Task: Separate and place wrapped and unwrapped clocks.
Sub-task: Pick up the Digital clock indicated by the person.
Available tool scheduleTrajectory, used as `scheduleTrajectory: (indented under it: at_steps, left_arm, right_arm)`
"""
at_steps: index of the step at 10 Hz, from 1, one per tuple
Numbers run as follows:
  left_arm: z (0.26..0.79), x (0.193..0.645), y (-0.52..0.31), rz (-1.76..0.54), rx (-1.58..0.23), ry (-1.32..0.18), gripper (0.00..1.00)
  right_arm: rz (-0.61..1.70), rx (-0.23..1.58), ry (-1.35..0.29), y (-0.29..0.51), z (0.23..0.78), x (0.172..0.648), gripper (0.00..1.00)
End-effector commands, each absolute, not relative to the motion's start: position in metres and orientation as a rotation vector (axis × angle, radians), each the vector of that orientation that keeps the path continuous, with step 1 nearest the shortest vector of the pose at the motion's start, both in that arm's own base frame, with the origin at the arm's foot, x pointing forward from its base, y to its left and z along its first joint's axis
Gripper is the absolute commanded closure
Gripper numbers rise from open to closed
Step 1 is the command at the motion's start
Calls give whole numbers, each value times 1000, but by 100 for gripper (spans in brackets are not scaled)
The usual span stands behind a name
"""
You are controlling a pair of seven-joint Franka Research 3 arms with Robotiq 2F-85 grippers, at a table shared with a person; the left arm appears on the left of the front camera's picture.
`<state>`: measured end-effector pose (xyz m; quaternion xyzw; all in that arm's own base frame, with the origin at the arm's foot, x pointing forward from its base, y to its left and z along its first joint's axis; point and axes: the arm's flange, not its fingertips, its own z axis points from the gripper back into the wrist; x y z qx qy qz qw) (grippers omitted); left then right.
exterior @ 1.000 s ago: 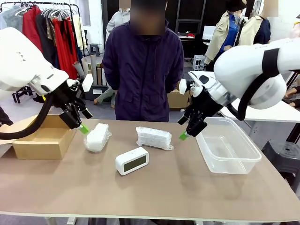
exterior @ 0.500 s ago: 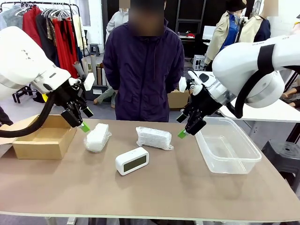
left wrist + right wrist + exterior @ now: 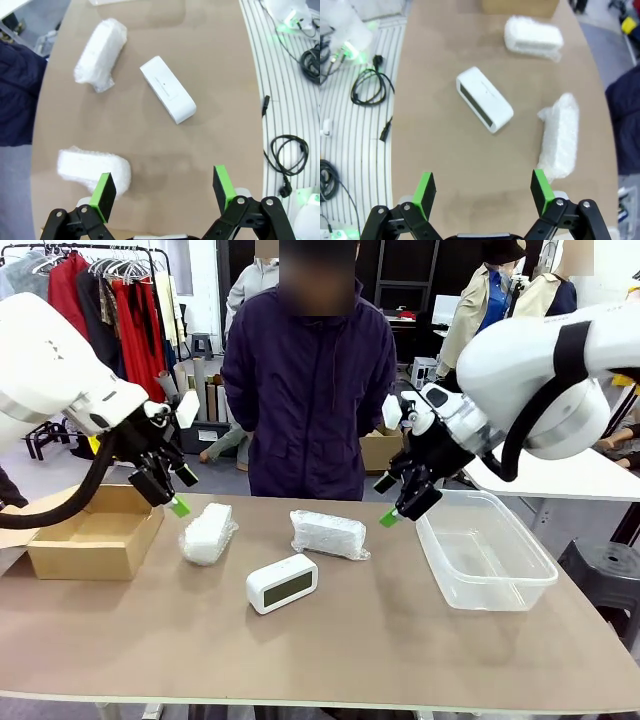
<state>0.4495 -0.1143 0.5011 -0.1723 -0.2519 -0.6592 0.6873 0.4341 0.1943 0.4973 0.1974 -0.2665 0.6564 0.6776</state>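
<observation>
Two bubble-wrapped clocks lie on the brown table: one at the left (image 3: 207, 533) and one in the middle (image 3: 328, 534). A bare white clock with a grey-green screen (image 3: 281, 583) stands in front of them. My left gripper (image 3: 172, 499) hovers open well above and left of the left wrapped clock. In the left wrist view that wrapped clock (image 3: 93, 171) lies by the left finger, with the bare clock (image 3: 167, 89) and the other wrapped clock (image 3: 100, 54) farther off. My right gripper (image 3: 386, 510) hangs open to the right of the middle wrapped clock (image 3: 560, 136). The bare clock (image 3: 484, 99) lies ahead of it.
An open cardboard box (image 3: 95, 533) sits at the table's left end. A clear plastic tub (image 3: 484, 551) sits at the right. A person in a dark jacket (image 3: 308, 380) stands at the far edge, hands behind them. Cables (image 3: 371, 86) lie on the floor beside the table.
Both arms have risen slightly. The right gripper drifted a little up and toward the far side; the left gripper edged upward. The clocks have not moved.
</observation>
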Motion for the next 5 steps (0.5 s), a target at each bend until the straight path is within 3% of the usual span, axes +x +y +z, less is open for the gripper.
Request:
scheduleTrajectory:
  at_steps: [1,5]
  left_arm:
    - [507,473,-97,-1524,-508,-643,0]
    - [523,500,-71,-1591,-594,-760,0]
  right_arm:
    - [1536,590,-692,176,503,464,0]
    - [1544,600,-823,150,524,495,0]
